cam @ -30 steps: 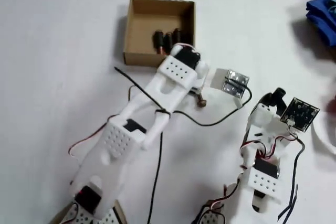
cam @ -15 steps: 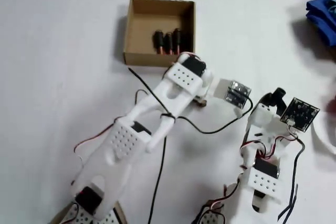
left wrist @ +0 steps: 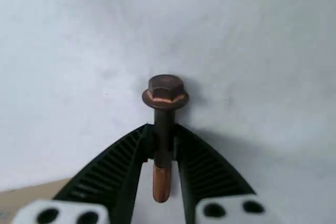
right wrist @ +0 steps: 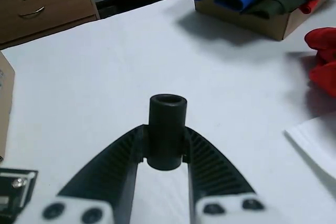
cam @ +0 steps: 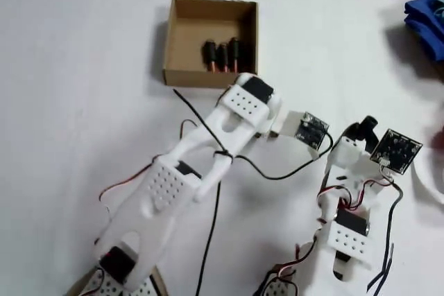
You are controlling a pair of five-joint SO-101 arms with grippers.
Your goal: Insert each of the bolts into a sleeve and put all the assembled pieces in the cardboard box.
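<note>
Left arm [cam: 208,136] slides a bit away from the box [cam: 177,39], left hand [left wrist: 164,132] pinching the bolt [left wrist: 165,95] by its shank; right hand [right wrist: 165,129] grips the sleeve [right wrist: 168,111]

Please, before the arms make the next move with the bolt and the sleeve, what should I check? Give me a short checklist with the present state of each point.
1. Grip on bolt: ok, the left end effector is shut on the shank and the head sticks out.
2. Grip on sleeve: ok, the right end effector is shut on it and its open end points away.
3. Sleeve bore free: ok at the mouth; deeper, cannot tell.
4. Bolt lined up with sleeve: not ok, the two end effectors are apart in the high view.
5. Room in box: ok, three pieces lie together with bare floor beside them.
</note>
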